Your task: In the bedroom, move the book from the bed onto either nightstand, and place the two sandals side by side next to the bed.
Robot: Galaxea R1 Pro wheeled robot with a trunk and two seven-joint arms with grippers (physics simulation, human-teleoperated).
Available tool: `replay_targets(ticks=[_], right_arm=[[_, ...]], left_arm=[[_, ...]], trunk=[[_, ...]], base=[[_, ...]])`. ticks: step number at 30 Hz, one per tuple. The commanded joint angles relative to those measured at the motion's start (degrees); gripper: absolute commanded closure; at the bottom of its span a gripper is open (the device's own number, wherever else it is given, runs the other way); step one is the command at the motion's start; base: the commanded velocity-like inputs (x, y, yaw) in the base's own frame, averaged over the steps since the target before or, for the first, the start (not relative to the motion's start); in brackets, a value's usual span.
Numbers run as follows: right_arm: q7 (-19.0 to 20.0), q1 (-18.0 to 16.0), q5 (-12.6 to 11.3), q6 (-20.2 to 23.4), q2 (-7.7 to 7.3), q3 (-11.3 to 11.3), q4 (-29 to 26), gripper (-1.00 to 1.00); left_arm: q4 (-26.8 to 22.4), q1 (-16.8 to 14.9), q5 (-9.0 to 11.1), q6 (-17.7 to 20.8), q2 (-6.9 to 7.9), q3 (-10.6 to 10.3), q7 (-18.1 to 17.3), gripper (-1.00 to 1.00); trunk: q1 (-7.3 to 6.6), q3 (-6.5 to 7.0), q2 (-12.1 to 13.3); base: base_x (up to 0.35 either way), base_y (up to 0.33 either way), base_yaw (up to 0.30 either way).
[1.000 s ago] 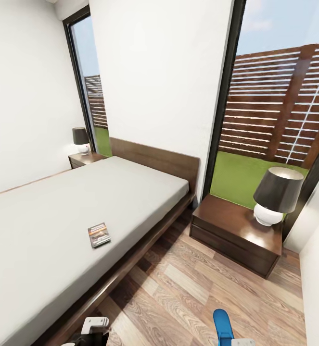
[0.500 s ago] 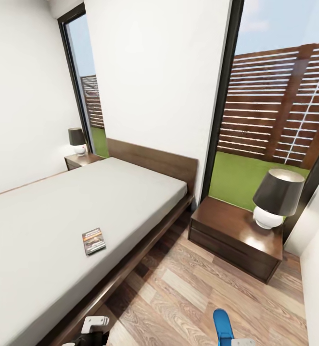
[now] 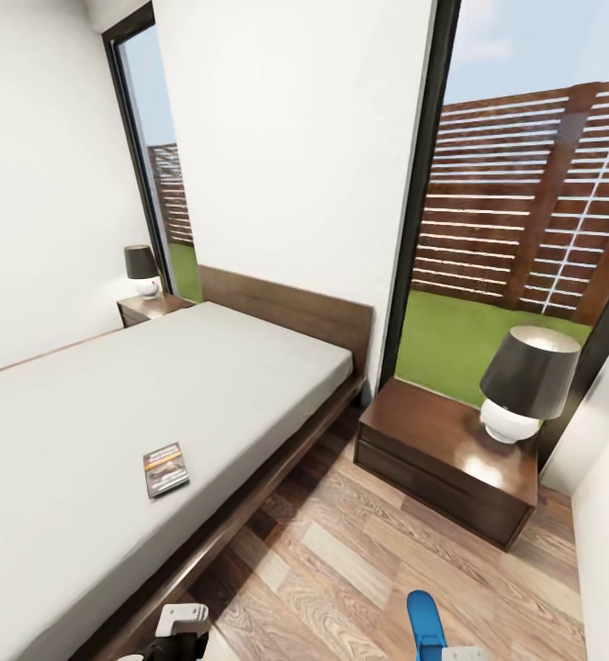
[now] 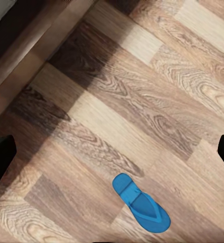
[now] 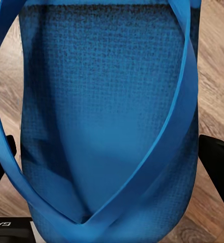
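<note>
The book (image 3: 166,470), dark with an orange band, lies flat on the grey mattress of the bed (image 3: 84,431), near its right edge. A dark nightstand (image 3: 433,441) stands right of the headboard; a second nightstand (image 3: 143,308) sits at the far side. One blue sandal (image 3: 424,623) hangs at the picture's bottom edge, with my right gripper (image 5: 109,162) shut on it and its sole (image 5: 107,101) close to the camera. The other sandal (image 4: 141,202) lies flat on the plank floor beneath my left gripper (image 4: 112,154), which is open and apart from it.
A dark-shaded lamp with a white base (image 3: 527,381) stands on the near nightstand's right half, a smaller lamp (image 3: 140,268) on the far one. Tall windows flank the white wall. The wood floor (image 3: 359,560) runs between bed frame and nightstand.
The whole head view has shifted, so the camera moved: bed, book and nightstand slid slightly left and down in the picture. The held sandal and both grippers keep their places.
</note>
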Motion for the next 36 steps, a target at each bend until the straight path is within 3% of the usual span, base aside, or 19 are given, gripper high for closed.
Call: replay_targets(ticks=[1, 36], right_arm=[[-0.02, -0.03, 0.00, 0.00, -0.02, 0.20, -0.01, 1.00], [-0.09, -0.03, 0.01, 0.00, -0.02, 0.20, -0.01, 1.00]], left_arm=[[-0.05, -0.02, 0.20, 0.07, 0.01, -0.03, -0.18, -1.00], [-0.12, -0.02, 0.29, 0.07, 0.04, -0.02, -0.18, -1.00]], trunk=[[0.00, -0.06, -0.04], [0.00, -0.06, -0.04]], base=[[0.027, -0.101, -0.001], [-0.016, -0.012, 0.000]])
